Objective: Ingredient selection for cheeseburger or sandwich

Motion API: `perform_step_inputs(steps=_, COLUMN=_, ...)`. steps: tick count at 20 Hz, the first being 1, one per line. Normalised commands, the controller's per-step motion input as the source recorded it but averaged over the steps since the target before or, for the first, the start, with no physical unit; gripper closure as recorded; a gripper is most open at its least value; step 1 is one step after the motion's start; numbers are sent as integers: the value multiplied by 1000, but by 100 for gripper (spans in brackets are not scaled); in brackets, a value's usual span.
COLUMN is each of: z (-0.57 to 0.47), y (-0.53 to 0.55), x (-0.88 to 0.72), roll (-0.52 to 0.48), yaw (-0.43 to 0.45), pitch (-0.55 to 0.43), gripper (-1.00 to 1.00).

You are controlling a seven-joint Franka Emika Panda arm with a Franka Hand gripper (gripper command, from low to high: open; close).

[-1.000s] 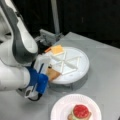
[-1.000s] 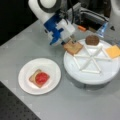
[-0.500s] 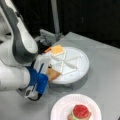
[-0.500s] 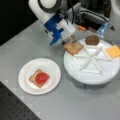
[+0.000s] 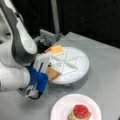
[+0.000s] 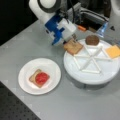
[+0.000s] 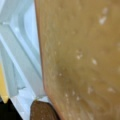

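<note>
The white round segmented tray (image 6: 92, 72) is the landmark here, standing on the grey table (image 6: 82, 105). The white and grey Panda arm (image 5: 17, 47) reaches down at the tray's rim on a front view's left, and its blue and white gripper (image 6: 73, 37) sits right over the tan-brown bread square (image 6: 73, 47) in the compartment nearest that rim. The jaws are wide open, not clamped on the bread; the wrist view is filled by the bread's speckled surface (image 7: 82, 57), so the gripper is very close to it.

Away from the tray, toward a front view's bottom left, the large white paper plate (image 6: 26, 83) carries the part-built sandwich (image 6: 39, 78): a bread square at the bottom, a green lettuce layer (image 5: 73, 115) peeking out, and a red tomato disc (image 5: 81, 111) on top. So base, lettuce and tomato appear placed.

Still in the tray are the dark-brown round patty (image 6: 92, 40), in the compartment beside the bread, and the orange cheese square (image 6: 113, 51) near the far rim.

The bread by the gripper lies roughly flat, turned like a diamond, one flat side facing the tray's hub; being square, it has no clear long axis.
</note>
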Motion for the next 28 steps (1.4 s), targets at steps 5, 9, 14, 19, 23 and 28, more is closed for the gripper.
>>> perform_step_inputs(steps=5, z=-1, y=-77, x=48, roll=171, yaw=-38, pitch=12, gripper=-100)
perform_step_inputs(steps=9, z=-9, y=-76, x=79, roll=181, yaw=-43, pitch=-4, gripper=-100)
perform_step_inputs(steps=14, z=-15, y=-57, x=86, roll=214, yaw=-55, pitch=-9, gripper=-100)
perform_step_inputs(steps=19, z=-32, y=-113, x=121, roll=209, yaw=-34, pitch=-36, gripper=-100)
perform_step_inputs(steps=23, z=-48, y=-199, x=167, roll=241, yaw=6, pitch=-42, gripper=-100)
perform_step_inputs(steps=28, z=-68, y=-278, x=227, roll=263, yaw=44, pitch=-30, gripper=-100)
